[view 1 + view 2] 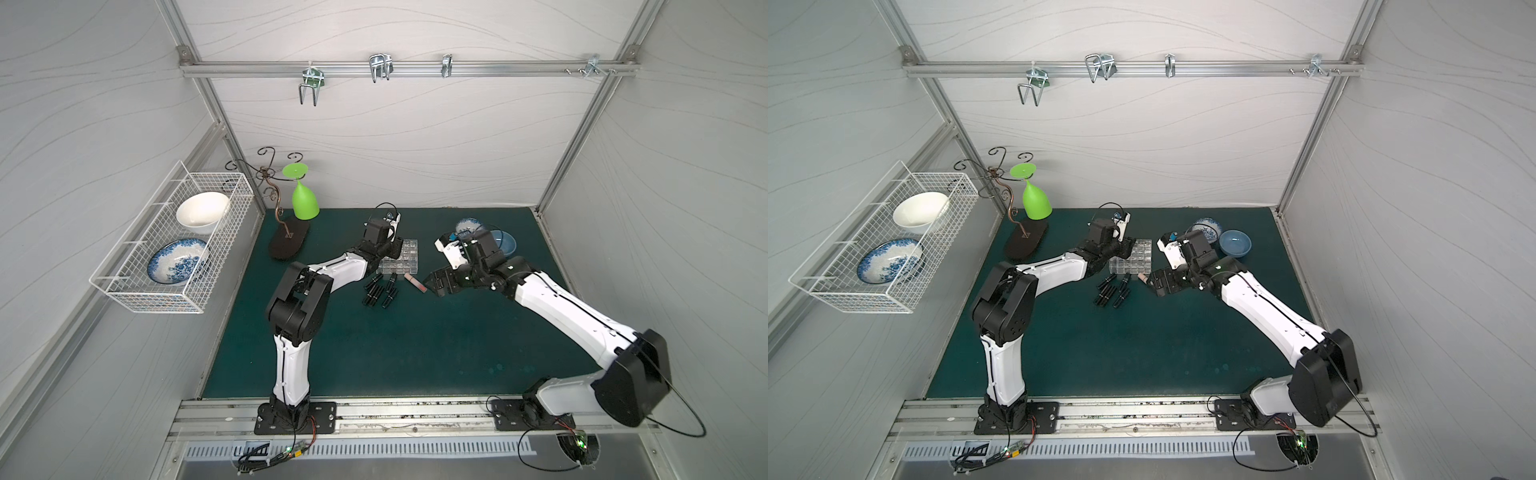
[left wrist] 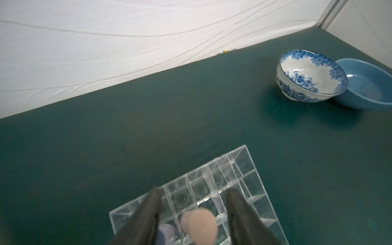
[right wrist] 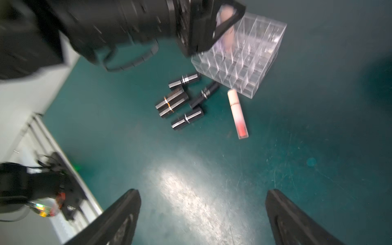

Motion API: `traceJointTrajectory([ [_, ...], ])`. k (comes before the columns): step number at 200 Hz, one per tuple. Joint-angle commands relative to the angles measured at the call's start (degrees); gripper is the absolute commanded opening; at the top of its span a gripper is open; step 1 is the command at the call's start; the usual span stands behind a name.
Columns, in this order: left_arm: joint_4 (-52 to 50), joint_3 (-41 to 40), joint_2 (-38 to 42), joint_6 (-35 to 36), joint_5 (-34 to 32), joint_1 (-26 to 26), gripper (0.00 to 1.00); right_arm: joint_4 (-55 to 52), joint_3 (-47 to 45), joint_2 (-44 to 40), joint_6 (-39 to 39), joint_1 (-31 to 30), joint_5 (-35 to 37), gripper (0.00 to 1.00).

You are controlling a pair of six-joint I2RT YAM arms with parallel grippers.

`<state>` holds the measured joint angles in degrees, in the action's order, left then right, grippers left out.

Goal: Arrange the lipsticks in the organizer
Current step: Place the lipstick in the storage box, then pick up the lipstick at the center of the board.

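Left hand (image 2: 194,191) held partly open over the organizer (image 2: 248,169); a peach lipstick (image 2: 201,226) stands ungripped in a cell between its fingers, so placing seems finished.
Right hand (image 3: 202,192), spread wide and empty, would next be lowered onto the pink lipstick (image 3: 237,112) lying ahead of it on the surface (image 3: 297,191).

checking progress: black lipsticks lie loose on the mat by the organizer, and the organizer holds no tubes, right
Not quite: the organizer is not empty. The left wrist view shows a peach-pink tube standing in a cell, with a lilac tube beside it. The black lipsticks do lie loose on the mat by it.
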<state>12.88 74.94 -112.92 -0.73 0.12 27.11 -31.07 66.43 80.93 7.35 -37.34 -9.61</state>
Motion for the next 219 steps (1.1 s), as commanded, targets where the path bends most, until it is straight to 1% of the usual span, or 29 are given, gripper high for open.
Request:
traceJointTrajectory([
  [1,1.85,0.64,7.56,0.74,1.92,2.3,0.7,-5.01,3.32,5.79,-3.42,-3.28,6.15,0.94],
  [16,-0.25,0.72,11.83,1.47,1.5,4.06,0.76,-5.32,4.75,9.32,-4.19,-4.03,7.17,0.94],
  [29,-2.27,-0.11,15.77,0.49,0.51,5.26,0.76,-4.84,5.73,11.77,-4.82,-4.14,7.76,0.94],
  [53,-4.85,-3.62,23.53,-4.56,-1.04,5.35,0.73,-5.59,8.88,17.04,-6.52,-4.15,10.6,0.94],
  [66,-6.46,-5.02,26.8,-5.64,-0.93,5.02,0.7,-6.36,10.81,19.9,-7.32,-3.98,12.11,0.93],
  [73,-8.11,-5.15,28.1,-5.62,-0.33,4.8,0.69,-6.14,11.61,21.25,-7.56,-3.79,12.0,0.91],
  [84,-10.96,-5.2,29.61,-5.92,-0.56,4.58,0.68,-5.36,12.59,23.25,-7.94,-3.38,11.45,0.87],
  [98,-13.07,-6.47,31.71,-8.13,-1.02,3.89,0.66,-5.62,14.95,26.16,-8.29,-2.97,10.42,0.82],
  [115,-13.15,-10.42,34.9,-12.41,-1.17,2.31,0.64,-6.3,17.59,29.45,-8.87,-2.43,9.57,0.77],
  [141,-13.37,-16.39,39.12,-18.89,1.08,-1.02,0.62,-7.67,20.41,33.44,-8.9,-1.38,8.35,0.7],
  [165,-13.72,-20.16,42.15,-20.48,2.04,-2.19,0.61,-8.39,21.83,35.8,-9.02,-1.13,8.8,0.69],
  [193,-14.16,-21.56,44.15,-21.06,3.33,-3.02,0.61,-9.06,23.55,38.38,-8.97,-0.72,9.27,0.68],
  [214,-14.72,-21.59,45.16,-21.37,3.99,-3.68,0.6,-9.7,24.75,39.97,-8.87,-0.13,8.07,0.63],
  [219,-14.81,-21.59,45.37,-21.54,4.19,-3.82,0.6,-9.91,24.95,40.34,-8.74,0.05,7.62,0.6],
])
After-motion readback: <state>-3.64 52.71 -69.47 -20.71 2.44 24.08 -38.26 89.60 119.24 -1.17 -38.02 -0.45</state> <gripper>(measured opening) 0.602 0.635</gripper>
